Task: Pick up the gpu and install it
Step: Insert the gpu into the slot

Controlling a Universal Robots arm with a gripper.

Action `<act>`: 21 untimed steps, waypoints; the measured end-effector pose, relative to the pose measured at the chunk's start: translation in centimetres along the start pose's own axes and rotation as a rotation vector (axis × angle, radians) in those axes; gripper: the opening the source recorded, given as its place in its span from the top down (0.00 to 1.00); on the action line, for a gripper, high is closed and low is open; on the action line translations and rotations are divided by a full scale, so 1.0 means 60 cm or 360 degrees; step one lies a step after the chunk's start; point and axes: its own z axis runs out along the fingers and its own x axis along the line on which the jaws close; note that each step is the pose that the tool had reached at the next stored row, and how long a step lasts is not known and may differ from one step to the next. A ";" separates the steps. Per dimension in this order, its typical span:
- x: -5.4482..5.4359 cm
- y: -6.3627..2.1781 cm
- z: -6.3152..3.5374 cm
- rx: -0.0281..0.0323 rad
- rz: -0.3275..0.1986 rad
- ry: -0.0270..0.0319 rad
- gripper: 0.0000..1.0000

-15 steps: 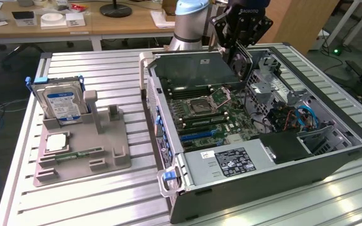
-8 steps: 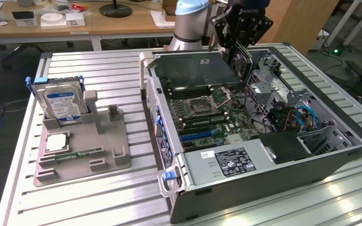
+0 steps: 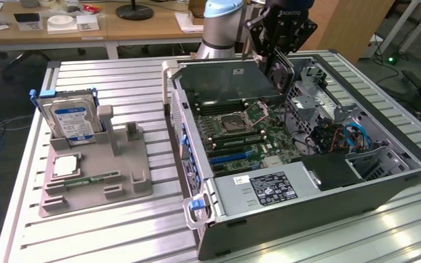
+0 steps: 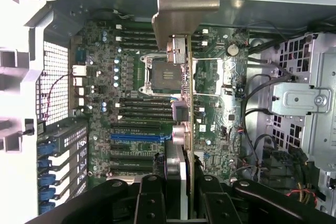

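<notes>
Holding the gpu (image 3: 282, 71) clamped tight in the gripper (image 3: 278, 48), up over the open computer case (image 3: 386, 192).
Pinched on edge between the fingers (image 4: 149, 200), metal bracket end farthest from the gripper; directly beneath, the motherboard (image 4: 131, 77); well away from the gripper, hard drive (image 3: 72, 118) upright on the desk (image 3: 108, 235).

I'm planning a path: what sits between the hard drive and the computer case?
In the exterior view, the grey holder's upright posts, then bare table slats.
</notes>
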 end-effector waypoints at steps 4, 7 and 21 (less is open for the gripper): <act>0.000 0.000 0.000 -0.00007 -0.0054 -0.00010 0.72; 0.000 0.000 0.000 -0.00014 -0.0107 -0.00019 0.72; 0.000 -0.002 0.000 -0.00040 -0.0296 -0.00050 0.72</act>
